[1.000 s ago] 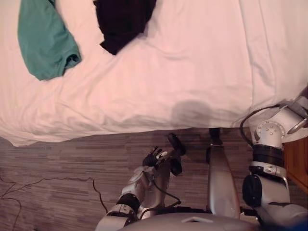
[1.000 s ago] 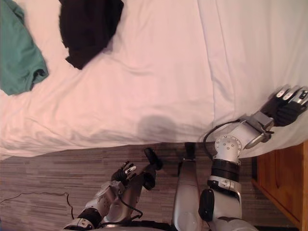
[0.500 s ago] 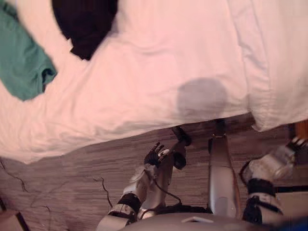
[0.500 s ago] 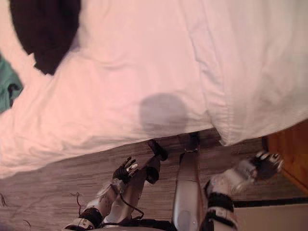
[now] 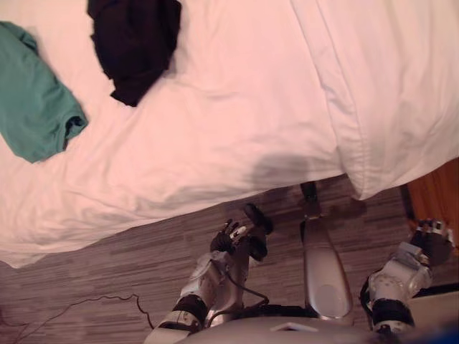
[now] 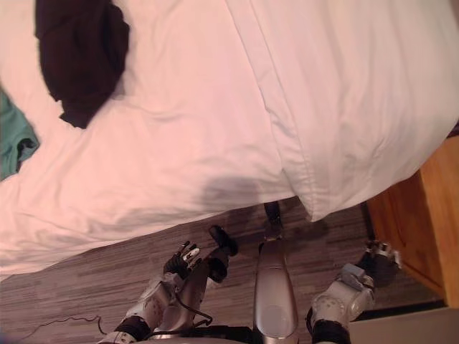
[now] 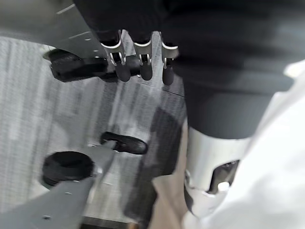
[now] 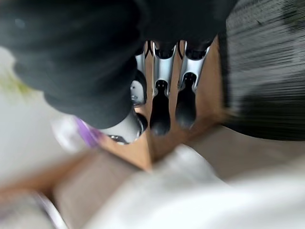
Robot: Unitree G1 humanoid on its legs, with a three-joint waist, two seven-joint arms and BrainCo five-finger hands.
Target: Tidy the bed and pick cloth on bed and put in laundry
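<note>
A black cloth (image 5: 133,43) lies crumpled at the far side of the white bed (image 5: 237,122). A green cloth (image 5: 36,93) lies flat to its left, apart from it. My left hand (image 5: 226,236) hangs low over the floor in front of the bed, its fingers (image 7: 140,62) relaxed and holding nothing. My right hand (image 6: 380,259) hangs low at the right, beside the wooden cabinet, with its fingers (image 8: 159,105) mostly curled and nothing in them. Both hands are well away from the cloths.
A thick fold of white duvet (image 5: 387,93) hangs over the bed's right corner. A wooden bedside cabinet (image 6: 423,215) stands close by at the right. Grey plank floor (image 5: 86,272) runs along the bed's near edge.
The camera has shifted, so the whole bed sits differently in view. My right hand has come off the duvet's right edge and dropped low beside the cabinet. The left hand has stayed put.
</note>
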